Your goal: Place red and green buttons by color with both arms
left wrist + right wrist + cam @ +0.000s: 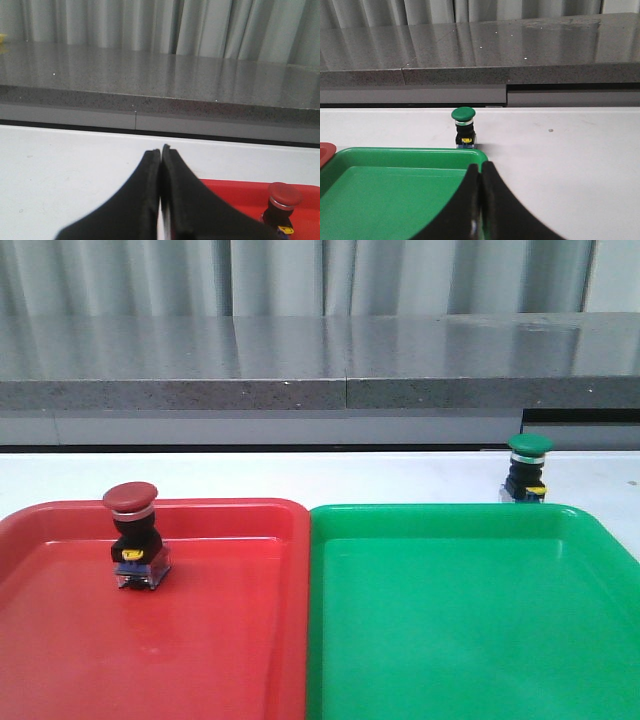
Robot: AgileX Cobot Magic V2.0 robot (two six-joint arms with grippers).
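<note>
The red button (134, 540) stands upright inside the red tray (230, 640), near its far left part. It also shows in the left wrist view (282, 205). The green button (527, 470) stands upright on the white table just beyond the far edge of the green tray (470, 630). It also shows in the right wrist view (463, 127). My left gripper (160, 152) is shut and empty, left of the red tray. My right gripper (480, 167) is shut and empty, pointing toward the green tray's far right corner (470, 156). Neither arm shows in the front view.
The two trays sit side by side and touch along the middle. A grey stone ledge (320, 365) runs along the back of the white table (300, 475), with a curtain behind it.
</note>
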